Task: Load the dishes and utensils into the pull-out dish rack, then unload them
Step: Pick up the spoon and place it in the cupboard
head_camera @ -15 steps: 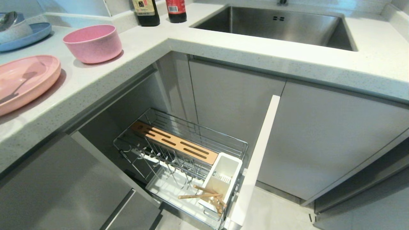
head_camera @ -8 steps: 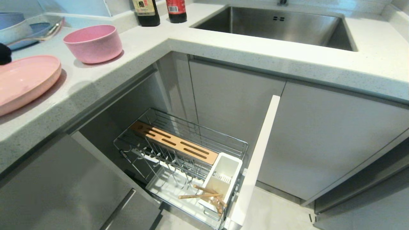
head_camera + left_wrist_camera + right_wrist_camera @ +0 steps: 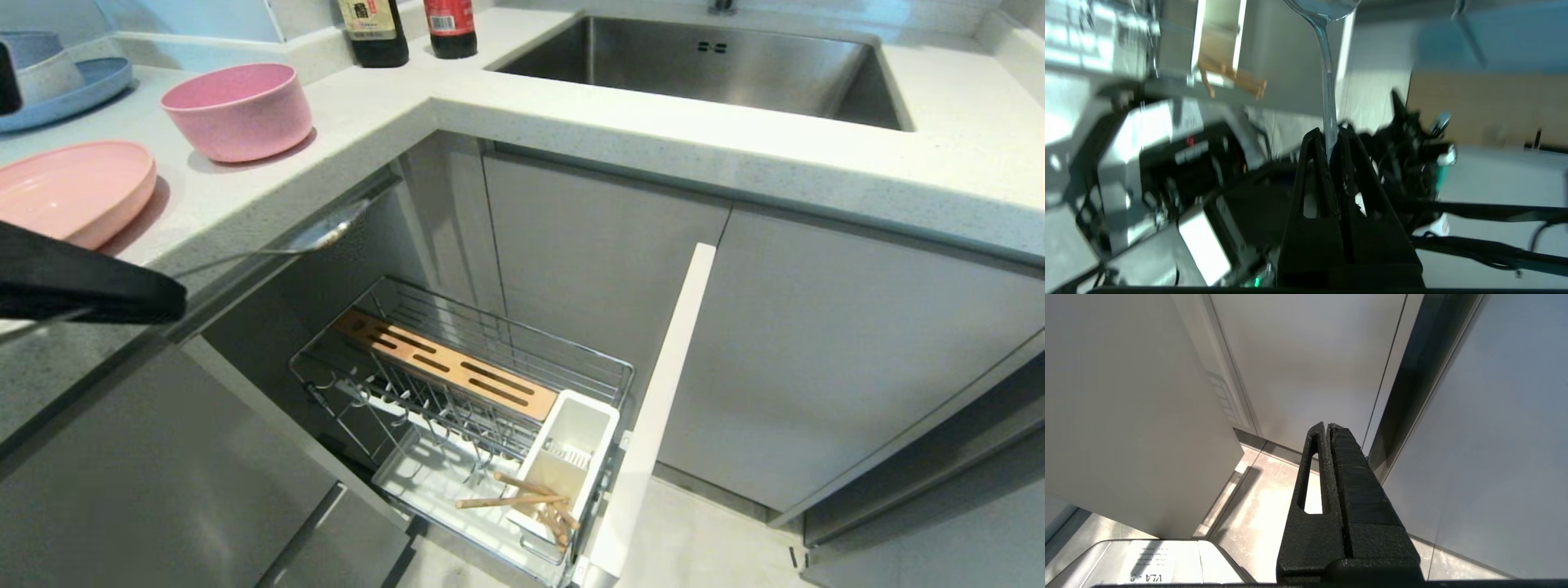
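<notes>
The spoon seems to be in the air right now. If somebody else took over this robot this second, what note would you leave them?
Left gripper: shut on the spoon by its handle, carrying it in the air beside the counter edge, above the pull-out dish rack.
Right gripper: shut, empty, parked low near the cabinet fronts.
Done: chopsticks sit in the white utensil cup.
Left: put the spoon in the cup, then load the pink plate and pink bowl, both on the counter. Afterwards unload everything.
</notes>
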You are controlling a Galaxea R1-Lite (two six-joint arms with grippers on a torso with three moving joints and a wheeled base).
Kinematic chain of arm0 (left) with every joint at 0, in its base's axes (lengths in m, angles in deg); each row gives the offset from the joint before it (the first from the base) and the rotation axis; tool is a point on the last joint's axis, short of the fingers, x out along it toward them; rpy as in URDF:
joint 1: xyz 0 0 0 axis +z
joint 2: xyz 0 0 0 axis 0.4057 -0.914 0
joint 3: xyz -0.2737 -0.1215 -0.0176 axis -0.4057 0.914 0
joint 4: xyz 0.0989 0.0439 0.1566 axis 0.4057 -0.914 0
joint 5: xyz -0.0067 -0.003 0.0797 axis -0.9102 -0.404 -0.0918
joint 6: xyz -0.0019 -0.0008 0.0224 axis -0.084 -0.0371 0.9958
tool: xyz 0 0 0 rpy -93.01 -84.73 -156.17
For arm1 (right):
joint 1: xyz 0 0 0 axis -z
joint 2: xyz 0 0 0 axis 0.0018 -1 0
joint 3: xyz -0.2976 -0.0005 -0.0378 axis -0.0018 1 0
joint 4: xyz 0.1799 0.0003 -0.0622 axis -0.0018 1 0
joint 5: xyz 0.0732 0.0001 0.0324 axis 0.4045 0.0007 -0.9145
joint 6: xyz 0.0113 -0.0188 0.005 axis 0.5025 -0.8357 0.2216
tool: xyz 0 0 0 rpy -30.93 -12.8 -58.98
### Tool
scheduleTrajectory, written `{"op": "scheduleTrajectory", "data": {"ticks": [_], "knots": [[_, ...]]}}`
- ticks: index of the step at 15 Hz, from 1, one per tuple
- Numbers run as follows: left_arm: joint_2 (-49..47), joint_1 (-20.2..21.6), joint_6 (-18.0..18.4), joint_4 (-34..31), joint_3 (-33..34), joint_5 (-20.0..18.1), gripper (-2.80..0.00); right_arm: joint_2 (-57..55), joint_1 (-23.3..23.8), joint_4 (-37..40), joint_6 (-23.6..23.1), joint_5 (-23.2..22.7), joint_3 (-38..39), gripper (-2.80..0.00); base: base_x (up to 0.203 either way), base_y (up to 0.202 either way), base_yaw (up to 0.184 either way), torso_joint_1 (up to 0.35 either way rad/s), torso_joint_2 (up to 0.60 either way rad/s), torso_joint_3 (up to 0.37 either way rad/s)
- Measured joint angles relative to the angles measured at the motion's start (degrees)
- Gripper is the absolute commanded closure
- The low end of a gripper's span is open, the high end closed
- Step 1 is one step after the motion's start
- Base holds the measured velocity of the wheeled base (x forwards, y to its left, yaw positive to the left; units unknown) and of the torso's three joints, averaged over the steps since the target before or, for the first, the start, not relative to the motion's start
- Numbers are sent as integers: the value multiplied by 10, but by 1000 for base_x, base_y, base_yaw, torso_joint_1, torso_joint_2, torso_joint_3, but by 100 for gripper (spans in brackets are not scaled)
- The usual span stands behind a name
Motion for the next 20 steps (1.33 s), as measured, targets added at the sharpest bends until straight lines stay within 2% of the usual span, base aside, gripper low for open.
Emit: {"op": "scheduleTrajectory", "data": {"ticks": [5,6,8,10,13,15,20], "knots": [[-67,-118,7,-62,12,107,0,0,0,0,0,0,0,0,0,0,0,0,0,0],[-86,-132,17,-61,12,129,0,0,0,0,0,0,0,0,0,0,0,0,0,0],[-129,-154,44,-58,8,196,0,0,0,0,0,0,0,0,0,0,0,0,0,0],[-175,-171,54,-53,-3,261,0,0,0,0,0,0,0,0,0,0,0,0,0,0],[-240,-195,56,-49,-52,292,0,0,0,0,0,0,0,0,0,0,0,0,0,0],[-278,-215,75,-36,-75,314,0,0,0,0,0,0,0,0,0,0,0,0,0,0],[-330,-239,104,-12,-85,346,0,0,0,0,0,0,0,0,0,0,0,0,0,0]]}}
